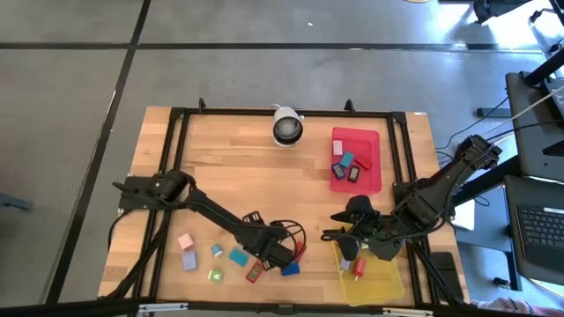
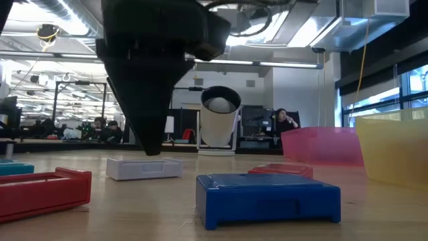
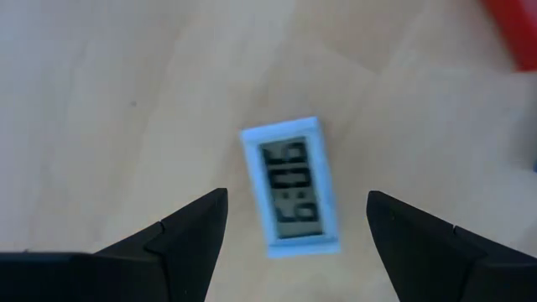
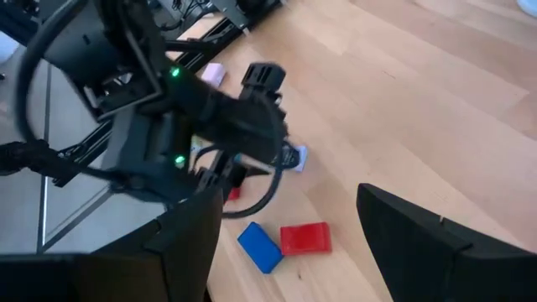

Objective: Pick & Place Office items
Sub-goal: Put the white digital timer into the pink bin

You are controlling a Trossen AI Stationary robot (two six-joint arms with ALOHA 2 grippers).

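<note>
Fingers (image 3: 193, 231) of the left gripper (image 3: 295, 222) spread wide, straddling a pale blue block (image 3: 294, 197) w/ display, prob. lined up to grab. Right gripper (image 4: 285, 226) also apart, empty, waiting near yellow tray (image 1: 379, 280).

A big robot lab: wood table (image 1: 238, 167) on grey floor, people at desks (image 2: 100, 127) behind, screens, long ceiling lights (image 2: 40, 50).

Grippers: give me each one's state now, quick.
Left gripper: open, empty, hovering over a light blue block with a digital display.
Right gripper: open, empty, above the yellow tray.
</note>
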